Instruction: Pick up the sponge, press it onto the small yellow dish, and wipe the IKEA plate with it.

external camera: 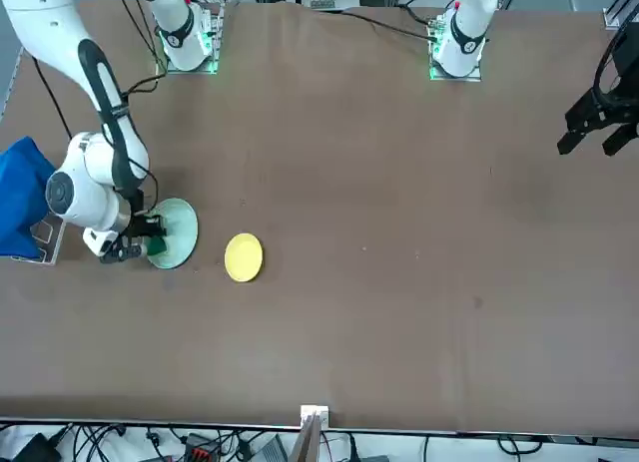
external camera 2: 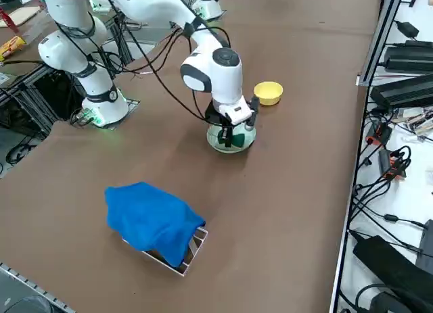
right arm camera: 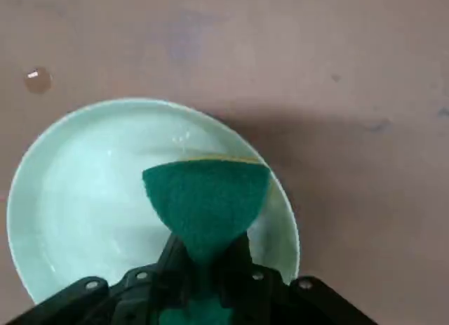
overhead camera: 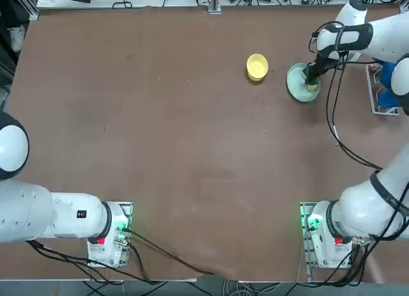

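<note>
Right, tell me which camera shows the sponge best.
The right wrist view: the sponge fills the middle, pinched in the right end effector over the green plate. In the top, front and right side views it is only a small green bit, largely hidden by the arm.

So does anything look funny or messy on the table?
Nothing spilled or broken. The sponge looks squashed, pinched between the right gripper's fingers over the IKEA plate. The small yellow dish sits upright beside it.
</note>
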Action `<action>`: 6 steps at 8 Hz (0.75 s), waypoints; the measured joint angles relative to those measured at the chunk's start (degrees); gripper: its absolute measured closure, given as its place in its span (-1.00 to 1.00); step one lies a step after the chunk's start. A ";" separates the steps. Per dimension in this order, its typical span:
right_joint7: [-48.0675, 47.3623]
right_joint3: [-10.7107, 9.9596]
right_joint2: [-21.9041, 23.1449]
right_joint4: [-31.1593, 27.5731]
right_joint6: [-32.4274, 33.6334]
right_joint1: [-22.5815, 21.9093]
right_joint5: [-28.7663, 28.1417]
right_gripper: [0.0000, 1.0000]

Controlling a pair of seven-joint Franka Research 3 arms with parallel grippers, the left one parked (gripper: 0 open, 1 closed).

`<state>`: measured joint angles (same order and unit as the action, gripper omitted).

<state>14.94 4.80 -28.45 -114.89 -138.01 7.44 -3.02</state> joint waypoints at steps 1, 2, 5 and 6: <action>0.00 0.16 -0.63 0.62 0.00 -0.24 0.00 0.59; -0.01 0.29 -0.90 0.89 0.00 -0.53 0.00 0.60; -3.33 0.53 -1.13 1.34 0.00 -2.73 -0.09 0.63; -5.56 0.58 -1.15 1.36 0.00 -3.95 -0.09 0.63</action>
<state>9.38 5.38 -29.60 -113.53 -138.01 3.48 -3.11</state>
